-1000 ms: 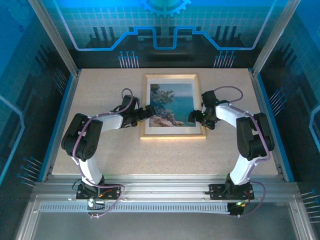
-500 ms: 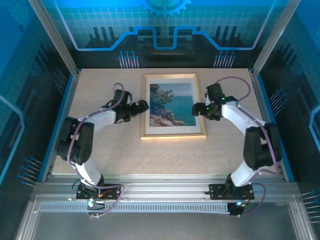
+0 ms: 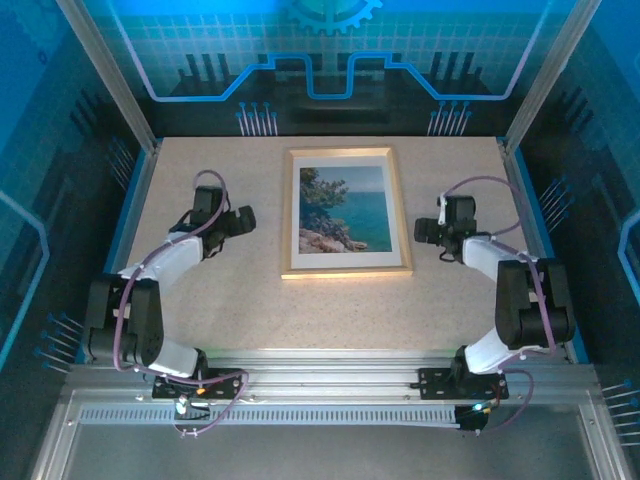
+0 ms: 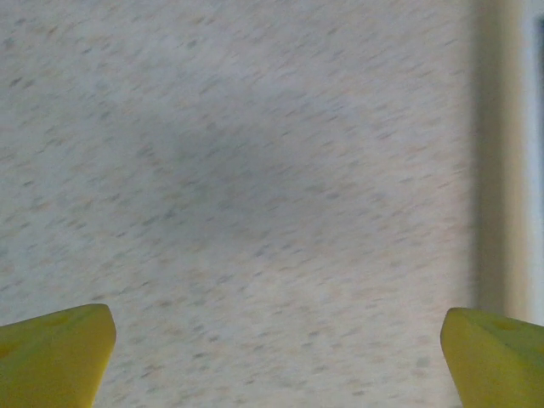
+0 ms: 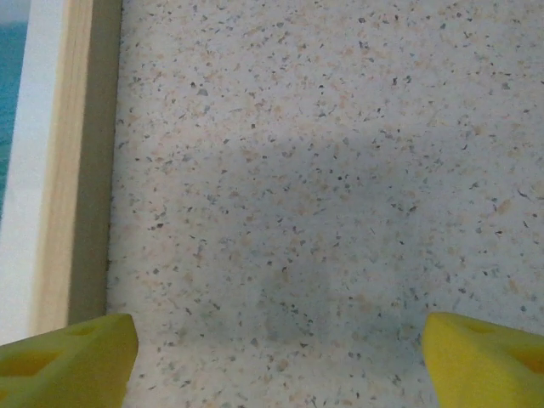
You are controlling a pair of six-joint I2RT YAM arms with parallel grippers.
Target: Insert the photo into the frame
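Note:
The frame (image 3: 284,215), of thin pale wooden rails, lies flat at the middle of the table. The photo (image 3: 345,208), a coast with turquoise sea, lies inside it, face up, with a pale border round it. My left gripper (image 3: 245,218) hangs open over bare table left of the frame, apart from it. My right gripper (image 3: 421,232) is open just right of the frame, touching nothing. In the right wrist view the frame's rail (image 5: 72,153) runs down the left, beyond my yellow fingertips (image 5: 68,361). The left gripper (image 4: 276,365) has speckled tabletop between its fingers.
The speckled beige tabletop (image 3: 200,300) is bounded by blue side rails and a metal rail at the near edge (image 3: 320,365). A white mat strip (image 5: 34,170) lies inside the frame's rail. A pale blurred strip (image 4: 514,153) runs down the right of the left wrist view.
Both arms have drawn away from the frame: the left gripper moved left, the right gripper moved right. Frame and photo have stayed in place.

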